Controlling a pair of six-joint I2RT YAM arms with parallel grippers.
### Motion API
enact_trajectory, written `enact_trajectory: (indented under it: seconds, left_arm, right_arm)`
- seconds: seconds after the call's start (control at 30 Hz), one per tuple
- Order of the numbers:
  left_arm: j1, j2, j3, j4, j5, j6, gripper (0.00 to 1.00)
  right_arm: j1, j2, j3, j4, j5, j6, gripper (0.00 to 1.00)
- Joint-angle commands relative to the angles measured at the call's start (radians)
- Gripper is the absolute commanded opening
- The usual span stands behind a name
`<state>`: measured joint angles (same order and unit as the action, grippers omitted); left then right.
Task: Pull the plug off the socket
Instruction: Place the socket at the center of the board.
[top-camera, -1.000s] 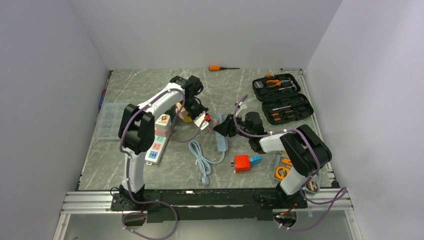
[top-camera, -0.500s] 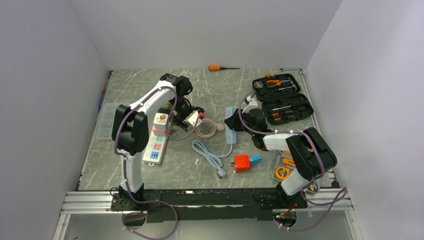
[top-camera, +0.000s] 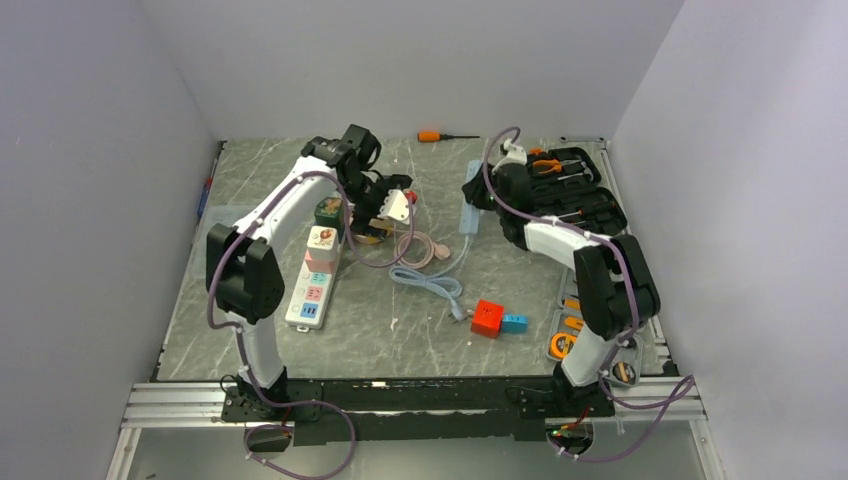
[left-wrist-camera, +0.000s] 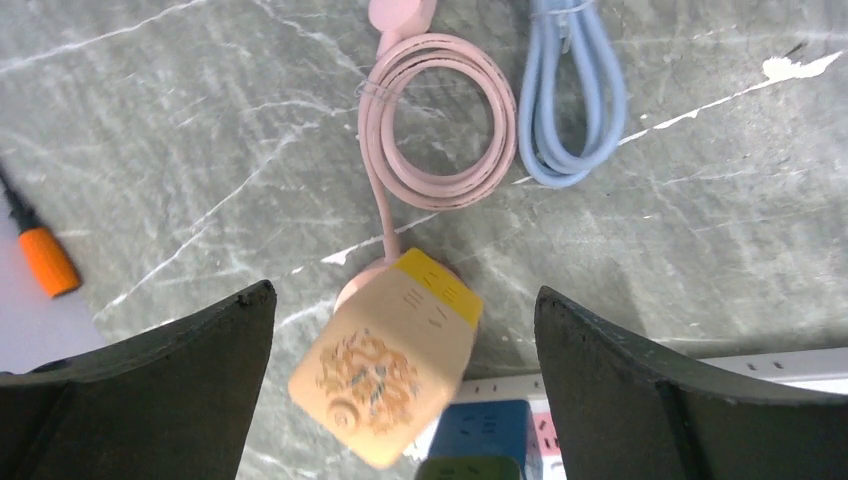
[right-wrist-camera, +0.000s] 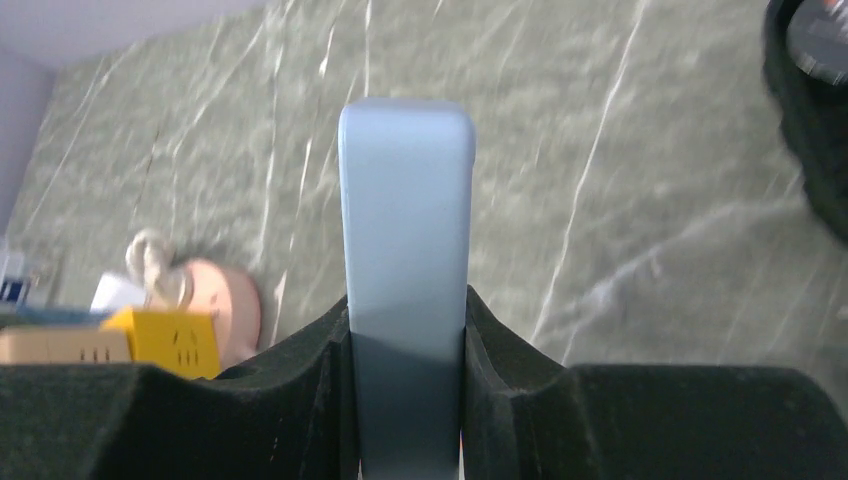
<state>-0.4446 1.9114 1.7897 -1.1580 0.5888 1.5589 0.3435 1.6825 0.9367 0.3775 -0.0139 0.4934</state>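
Note:
The socket (top-camera: 312, 285), a long white strip with pastel outlets, lies under my left arm; its white edge (left-wrist-camera: 720, 365) shows in the left wrist view. A green cube (top-camera: 328, 210) and a cream cube (top-camera: 322, 240) sit on its far end. The plug (left-wrist-camera: 385, 365), a peach cube with a yellow face, appears blurred between the fingers of my open left gripper (left-wrist-camera: 405, 292) and touches neither. It is off the socket, over the pink disc. My right gripper (right-wrist-camera: 405, 320) is shut on a light blue power bar (right-wrist-camera: 405, 200) at the back centre (top-camera: 470, 205).
A coiled pink cable (left-wrist-camera: 440, 130) and a light blue cable (top-camera: 430, 285) lie mid-table. Red and blue cubes (top-camera: 495, 318) sit nearer the front. An orange screwdriver (top-camera: 440, 135) lies at the back, an open tool case (top-camera: 565, 195) back right, a clear box (top-camera: 215, 240) left.
My left gripper has opened, let go of the pink cable and moved back and left. My right arm carried the light blue bar toward the back, dragging its cable along.

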Motion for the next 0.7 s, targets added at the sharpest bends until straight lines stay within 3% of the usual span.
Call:
enact_trajectory:
  seconds: [0.0,0.27,0.37,0.5,0.57,0.67]
  left_arm:
    - [0.002,-0.137,0.001,-0.014,-0.026,-0.180,0.99]
    - [0.001,-0.356,-0.188,0.046,-0.138,-0.406,0.99]
    - [0.002,-0.453,-0.289,0.077,-0.156,-0.431,0.99]
    - [0.002,-0.559,-0.380,0.119,-0.190,-0.515,0.99]
    - [0.002,-0.569,-0.367,0.090,-0.193,-0.584,0.99]
    - [0.002,-0.575,-0.336,0.023,-0.193,-0.704,0.99]
  right_arm:
    - [-0.049,0.104,0.214,-0.074,0.136,-0.058,0.00]
    - [-0.086,0.457,0.731,-0.443,0.250,-0.096,0.00]
    - [-0.086,0.515,0.810,-0.506,0.224,-0.080,0.03]
    - [-0.088,0.562,0.856,-0.602,0.183,-0.029,0.20]
    - [-0.088,0.583,0.878,-0.651,0.177,-0.008,0.43]
    - [-0.088,0.580,0.886,-0.710,0.186,0.000,0.62]
